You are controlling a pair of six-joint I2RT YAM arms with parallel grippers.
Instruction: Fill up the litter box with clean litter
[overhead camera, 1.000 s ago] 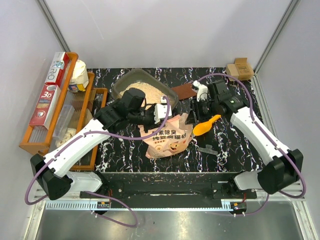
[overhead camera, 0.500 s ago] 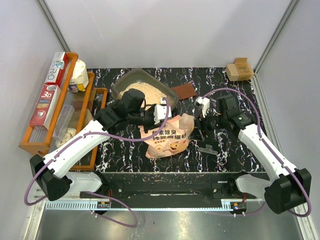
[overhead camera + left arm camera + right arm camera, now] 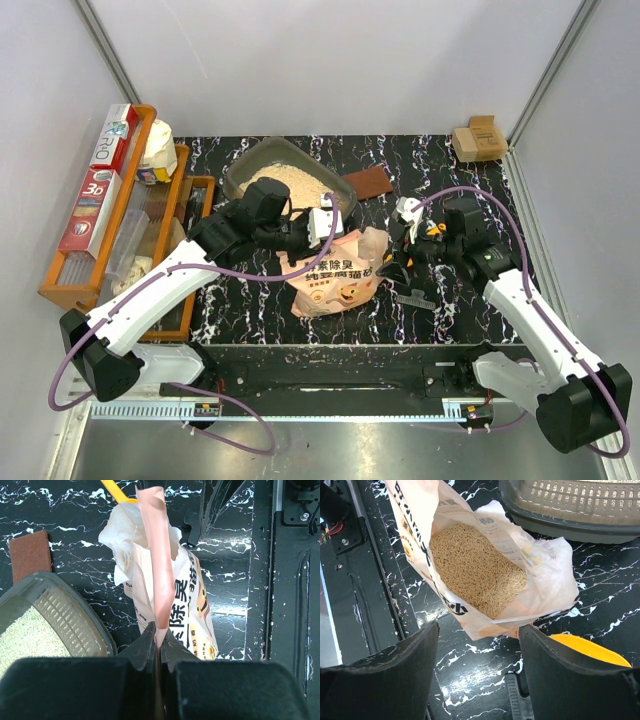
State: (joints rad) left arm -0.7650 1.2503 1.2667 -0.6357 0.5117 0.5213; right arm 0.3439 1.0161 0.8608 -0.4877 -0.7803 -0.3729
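The dark grey litter box stands at the back centre with pale tan clean litter inside; its rim and grilled wall show in both wrist views. In front of it stands the pink cat-printed bag, held upright by its top edge, on which my left gripper is shut. The bag's mouth is open, with beige litter inside. My right gripper hangs open just right of the bag, nothing between its fingers. The yellow scoop lies beside its right finger.
An orange wooden rack with boxes and a bag fills the left side. A brown pad lies right of the litter box, a cardboard box at the back right corner. A dark ridged tool lies below my right gripper.
My right gripper has opened and has swung nearer and toward the bag's mouth. The left gripper still holds the bag.
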